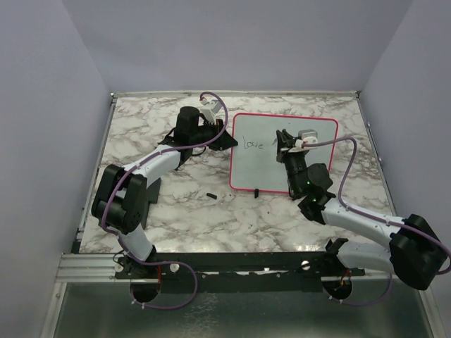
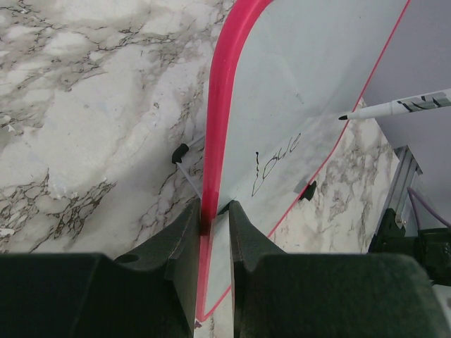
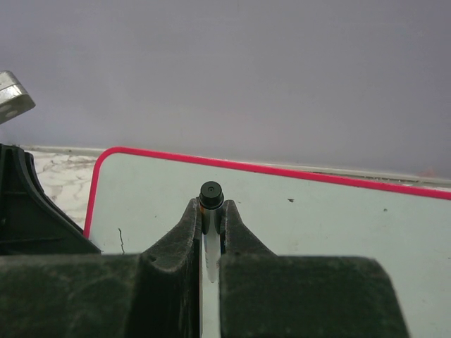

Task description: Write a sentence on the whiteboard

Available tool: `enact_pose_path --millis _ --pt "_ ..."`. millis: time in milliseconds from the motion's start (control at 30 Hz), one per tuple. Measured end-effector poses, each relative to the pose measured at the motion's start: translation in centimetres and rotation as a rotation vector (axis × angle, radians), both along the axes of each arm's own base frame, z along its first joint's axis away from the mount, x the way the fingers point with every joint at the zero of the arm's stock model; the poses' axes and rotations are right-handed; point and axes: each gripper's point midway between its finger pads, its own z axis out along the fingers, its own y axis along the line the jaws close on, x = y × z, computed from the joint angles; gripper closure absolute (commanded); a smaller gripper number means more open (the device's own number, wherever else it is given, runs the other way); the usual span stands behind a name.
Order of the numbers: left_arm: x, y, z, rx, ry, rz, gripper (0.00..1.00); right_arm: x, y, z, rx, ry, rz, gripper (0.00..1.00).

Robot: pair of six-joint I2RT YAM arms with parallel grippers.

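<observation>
The whiteboard (image 1: 296, 165) stands tilted on the marble table, its frame red-pink. One dark handwritten word, about "Love" (image 1: 252, 144), is near its left edge and also shows in the left wrist view (image 2: 271, 162). My left gripper (image 1: 225, 134) is shut on the board's left frame edge (image 2: 213, 204). My right gripper (image 1: 285, 139) is over the board's middle, shut on a white marker (image 3: 211, 194) with its black end up. The marker's tip (image 2: 343, 117) is just off the board surface, right of the word. The board shows in the right wrist view (image 3: 317, 218).
A small black piece (image 1: 211, 194) lies on the table left of the board's near edge. A black clip (image 1: 257, 191) sits on that near edge. Grey walls close the table on three sides, with a metal rail (image 1: 211, 264) at the front.
</observation>
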Motion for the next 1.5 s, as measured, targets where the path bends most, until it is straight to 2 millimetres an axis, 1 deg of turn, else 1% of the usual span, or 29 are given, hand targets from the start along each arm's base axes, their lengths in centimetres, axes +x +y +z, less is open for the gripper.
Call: enact_pose_path --millis 333,633,1000,1500 --pt "0.0 0.0 0.0 0.0 -0.001 0.0 0.93 0.2 -0.4 -0.6 -0.01 0.002 -0.029 0.99" --pt "0.0 0.0 0.0 0.001 -0.001 0.0 0.94 0.8 -0.3 -1.8 -0.046 0.016 -0.051 0.99" --pt "0.0 0.0 0.0 0.002 -0.003 0.0 0.94 1.3 0.0 -1.5 -0.048 0.001 -0.061 0.99" --pt "0.1 0.1 -0.1 0.006 -0.002 0.006 0.94 1.5 0.5 -1.7 -0.037 0.006 -0.042 0.99"
